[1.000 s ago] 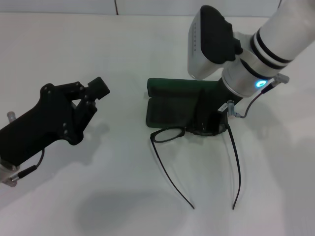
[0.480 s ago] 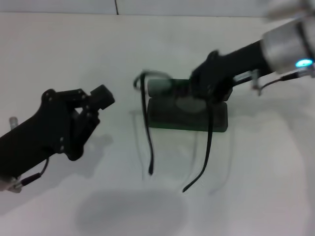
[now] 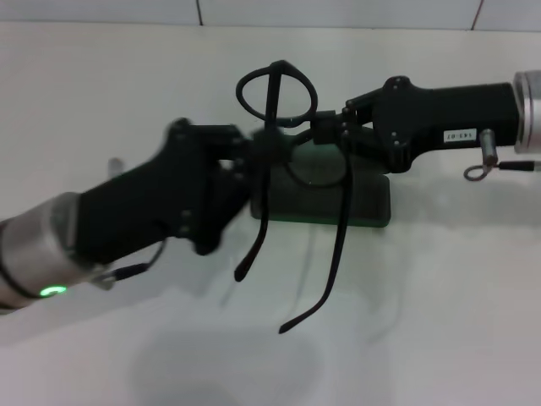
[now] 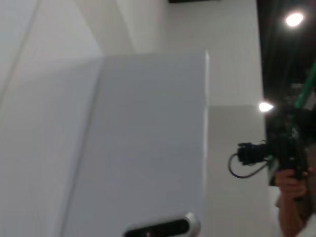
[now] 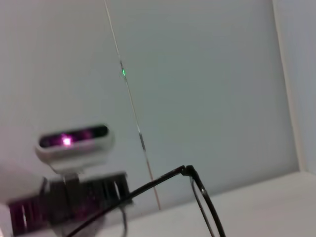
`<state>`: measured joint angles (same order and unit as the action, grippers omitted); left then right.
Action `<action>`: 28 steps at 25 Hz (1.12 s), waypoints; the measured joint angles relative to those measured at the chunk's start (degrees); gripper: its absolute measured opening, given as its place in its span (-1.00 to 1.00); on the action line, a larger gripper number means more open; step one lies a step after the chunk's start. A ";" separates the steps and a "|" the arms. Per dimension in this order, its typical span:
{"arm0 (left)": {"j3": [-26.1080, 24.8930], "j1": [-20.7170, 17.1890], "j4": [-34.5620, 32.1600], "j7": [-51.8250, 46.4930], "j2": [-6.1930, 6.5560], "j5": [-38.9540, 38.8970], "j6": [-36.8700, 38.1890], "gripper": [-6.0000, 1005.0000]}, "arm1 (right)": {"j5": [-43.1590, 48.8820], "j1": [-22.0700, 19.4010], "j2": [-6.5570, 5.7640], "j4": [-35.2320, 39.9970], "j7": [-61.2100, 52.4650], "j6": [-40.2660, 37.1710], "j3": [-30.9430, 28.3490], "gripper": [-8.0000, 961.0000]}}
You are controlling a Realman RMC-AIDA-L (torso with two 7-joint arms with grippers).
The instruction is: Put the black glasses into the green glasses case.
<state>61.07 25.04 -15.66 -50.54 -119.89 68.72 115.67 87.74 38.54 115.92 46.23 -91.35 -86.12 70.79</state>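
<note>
The black glasses (image 3: 341, 224) hang in the air above the table, lenses up and both temple arms dangling down. My right gripper (image 3: 325, 131) comes in from the right and is shut on the frame near the bridge. My left gripper (image 3: 269, 150) reaches in from the left and meets the frame at the left temple. The green glasses case (image 3: 372, 207) lies on the table right behind and below the glasses, partly hidden by both grippers. The right wrist view shows a part of the glasses (image 5: 186, 170) against a wall. The left wrist view holds none of the task's things.
The white table (image 3: 439, 321) carries only the case. A person with a camera (image 4: 286, 158) stands far off in the left wrist view. The left arm's wrist camera (image 5: 74, 143) shows in the right wrist view.
The right gripper has lifted the glasses off the table and turned them lenses-up. The left arm has swung right from its parked spot to the glasses' left side.
</note>
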 joint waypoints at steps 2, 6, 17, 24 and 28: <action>2.46 2.46 1.18 0.73 -0.15 0.20 -1.91 -0.96 | -1.62 0.43 0.01 -2.47 1.16 -0.58 0.00 -0.91; 4.44 3.66 2.15 1.13 -0.49 -0.14 -6.43 -0.96 | -2.53 0.87 0.13 -3.83 1.83 -1.57 -0.04 -0.91; 4.34 3.51 4.86 3.04 -0.61 -2.13 -11.20 -0.96 | -3.99 0.91 0.18 -3.91 1.94 -2.82 0.24 -0.91; 4.51 3.93 4.91 3.06 -0.57 -2.18 -10.20 -0.96 | -4.34 0.58 0.12 -3.92 3.26 -2.74 -0.40 -0.91; 4.56 3.21 4.66 3.76 -0.31 -2.19 -8.51 -0.96 | -5.27 -0.83 -0.07 -4.09 4.10 -2.37 -3.81 -0.91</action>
<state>65.63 28.25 -11.00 -46.78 -120.20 66.53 107.16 82.47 37.70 115.85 42.14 -87.25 -88.49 66.98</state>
